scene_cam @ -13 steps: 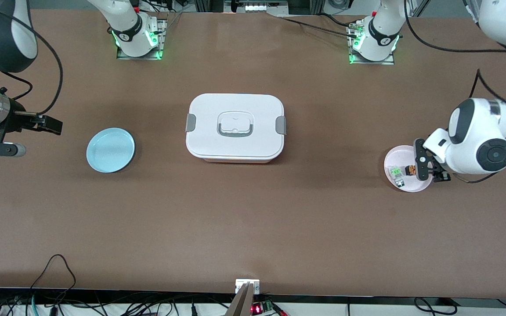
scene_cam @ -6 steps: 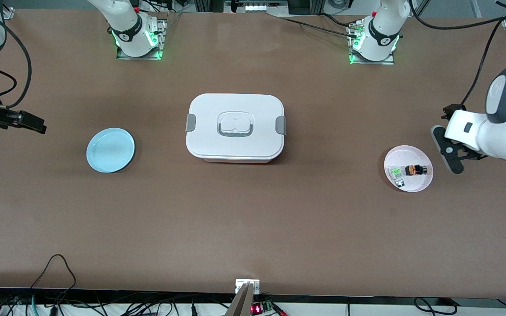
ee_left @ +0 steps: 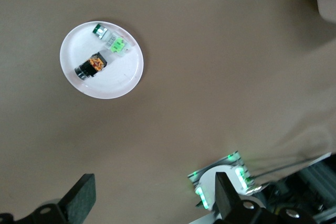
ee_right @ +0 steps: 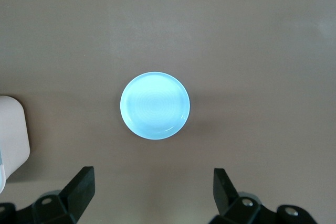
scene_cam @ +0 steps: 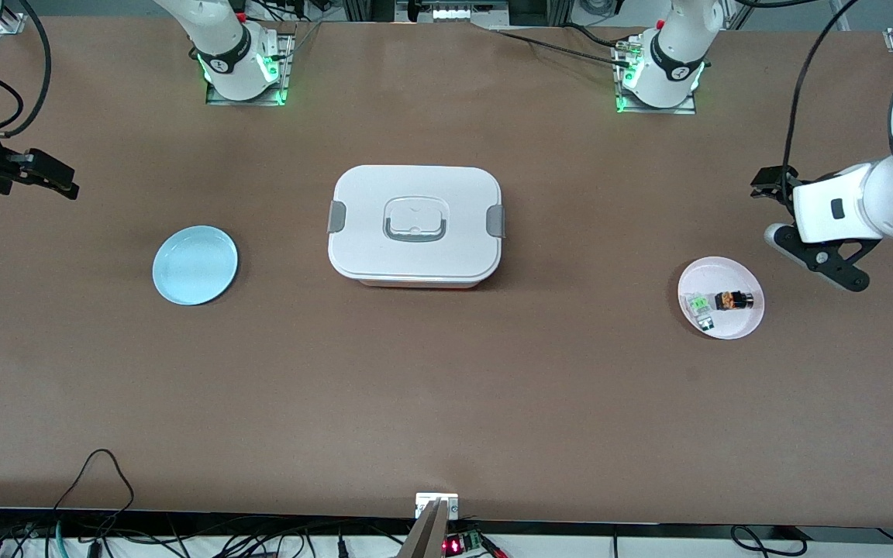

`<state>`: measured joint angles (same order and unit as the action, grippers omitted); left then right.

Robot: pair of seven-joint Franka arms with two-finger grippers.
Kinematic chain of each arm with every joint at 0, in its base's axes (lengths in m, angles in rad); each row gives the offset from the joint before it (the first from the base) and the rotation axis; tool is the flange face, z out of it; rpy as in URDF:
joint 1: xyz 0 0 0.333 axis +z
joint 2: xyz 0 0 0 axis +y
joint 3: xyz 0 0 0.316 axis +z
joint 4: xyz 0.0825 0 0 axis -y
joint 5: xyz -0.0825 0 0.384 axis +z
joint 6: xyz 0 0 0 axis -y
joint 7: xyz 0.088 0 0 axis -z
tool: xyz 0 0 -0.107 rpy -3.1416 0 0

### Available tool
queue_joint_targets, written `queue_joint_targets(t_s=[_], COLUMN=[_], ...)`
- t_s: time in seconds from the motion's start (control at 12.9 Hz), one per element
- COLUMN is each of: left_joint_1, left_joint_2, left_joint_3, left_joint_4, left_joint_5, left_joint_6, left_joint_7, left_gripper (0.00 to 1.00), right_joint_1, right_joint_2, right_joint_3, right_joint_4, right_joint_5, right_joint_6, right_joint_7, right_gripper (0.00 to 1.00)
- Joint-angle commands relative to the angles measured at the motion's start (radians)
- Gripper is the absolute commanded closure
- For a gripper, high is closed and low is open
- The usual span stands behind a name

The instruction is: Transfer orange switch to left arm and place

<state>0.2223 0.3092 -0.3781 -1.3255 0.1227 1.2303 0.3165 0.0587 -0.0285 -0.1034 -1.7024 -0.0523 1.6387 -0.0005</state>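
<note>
The orange switch [scene_cam: 732, 300] [ee_left: 92, 65] lies on a small pale pink plate [scene_cam: 741, 324] [ee_left: 122, 80], beside a green-and-clear component [scene_cam: 699, 304]. The plate sits toward the left arm's end of the table. My left gripper [scene_cam: 812, 254] [ee_left: 152, 192] hangs open and empty over bare table beside that plate, apart from it. The white lidded box [scene_cam: 414, 225] stands at mid-table. My right gripper [scene_cam: 37, 175] [ee_right: 155, 187] is open and empty, up over the table at the right arm's end, near an empty blue plate [scene_cam: 194, 264] [ee_right: 155, 106].
Both arm bases [scene_cam: 241, 66] [scene_cam: 660, 74] glow green along the table edge farthest from the front camera. Cables trail along the edge nearest the front camera. A corner of the box [ee_right: 11, 132] shows in the right wrist view.
My left gripper has lifted off the pink plate and drawn away toward the table's end, uncovering the switch. The right gripper has drifted toward the bases' edge. Both stayed open.
</note>
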Motion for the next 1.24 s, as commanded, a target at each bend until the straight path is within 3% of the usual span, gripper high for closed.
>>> queue_joint_targets(t_s=[0.0, 0.23, 0.46, 1.16], left_joint_1=[-0.107, -0.225, -0.232, -0.233], left_joint_2=[-0.16, -0.28, -0.392, -0.358], left_joint_3=[0.144, 0.287, 0.309, 0.286], left_joint_4=[-0.185, -0.341, -0.497, -0.436], left_joint_5=[-0.087, -0.098, -0.121, -0.11], left_joint_6=[0.122, 0.277, 0.464, 0.432], left_joint_7=[-0.164, -0.191, -0.345, -0.367], left_gripper=[0.0, 0.0, 0.0, 0.0], right_joint_1=[0.003, 0.004, 0.003, 0.003], right_joint_2=[-0.008, -0.016, -0.021, -0.028], right_joint_3=[0.004, 0.004, 0.005, -0.004], right_joint_4=[0.01, 0.013, 0.013, 0.043], right_joint_5=[0.009, 0.011, 0.012, 0.012], right_joint_6=[-0.003, -0.003, -0.005, -0.066], right_joint_7=[-0.027, -0.013, -0.016, -0.022], right_gripper=[0.0, 0.0, 0.0, 0.0])
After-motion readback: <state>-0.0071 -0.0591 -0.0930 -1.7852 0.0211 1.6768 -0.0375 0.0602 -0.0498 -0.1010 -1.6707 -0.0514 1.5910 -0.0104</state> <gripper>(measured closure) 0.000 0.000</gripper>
